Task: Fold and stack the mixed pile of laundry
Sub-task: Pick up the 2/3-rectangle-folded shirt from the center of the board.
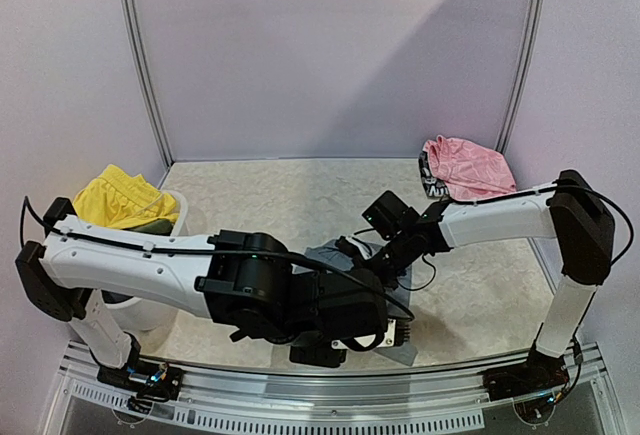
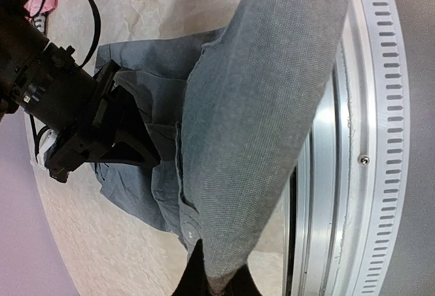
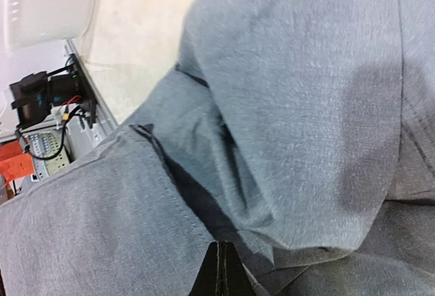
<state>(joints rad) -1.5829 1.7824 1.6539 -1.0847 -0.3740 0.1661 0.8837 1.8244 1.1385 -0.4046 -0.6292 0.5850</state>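
We see two arms built alike. The left arm point(image 1: 130, 260) and the right arm point(image 1: 495, 220) each have smooth white plastic link shells joined by chunky black joint housings. A thin black cable point(image 1: 120, 243) runs along the top of the left arm's white link, and a second black cable point(image 1: 625, 217) loops out past the right arm's black elbow. The right arm stands on a black base block point(image 1: 515, 385). The left pincer point(image 2: 207, 279) and the right pincer point(image 3: 219, 274) show matte black fingers.
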